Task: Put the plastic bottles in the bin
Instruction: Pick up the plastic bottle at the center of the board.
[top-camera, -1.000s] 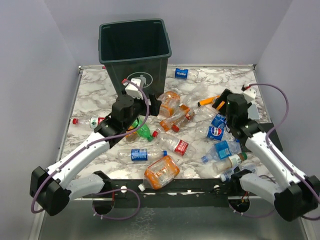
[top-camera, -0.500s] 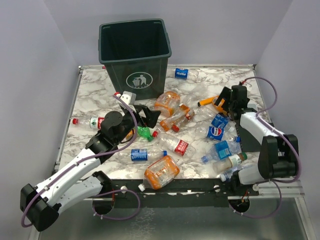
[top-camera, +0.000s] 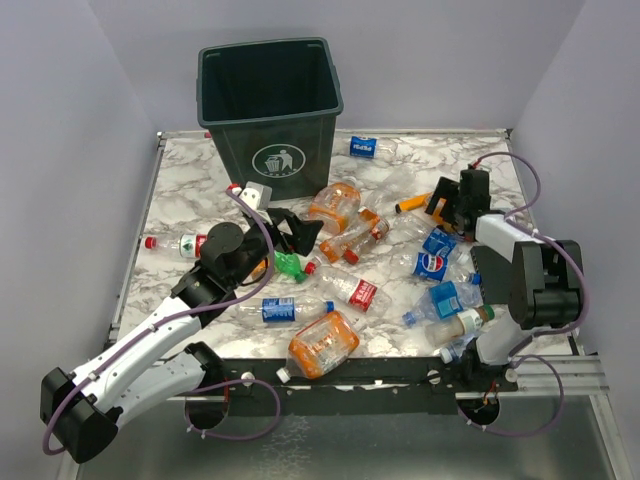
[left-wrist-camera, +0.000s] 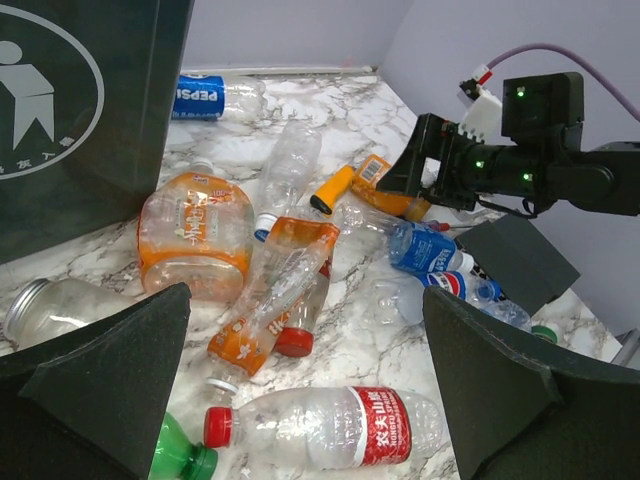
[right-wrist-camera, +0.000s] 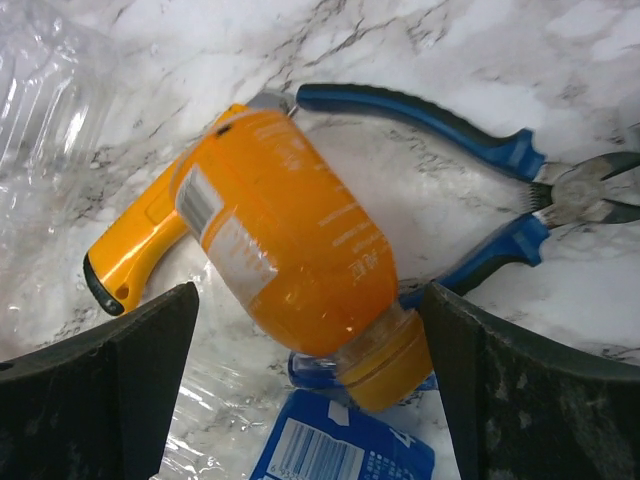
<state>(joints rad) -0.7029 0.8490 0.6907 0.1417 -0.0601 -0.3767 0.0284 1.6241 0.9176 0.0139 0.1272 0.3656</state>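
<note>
Bottles (top-camera: 350, 292) lie all over the surface (top-camera: 190, 190) by the green bin (top-camera: 270, 100), so most of the job is left. Left end effector (top-camera: 296, 230) and right end effector (top-camera: 446, 206) are spread, holding nothing

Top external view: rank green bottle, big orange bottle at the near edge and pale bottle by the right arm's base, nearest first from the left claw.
1. green bottle, just beside the left claw.
2. big orange bottle, near edge, centre.
3. pale bottle, right side, by the arm base.
</note>
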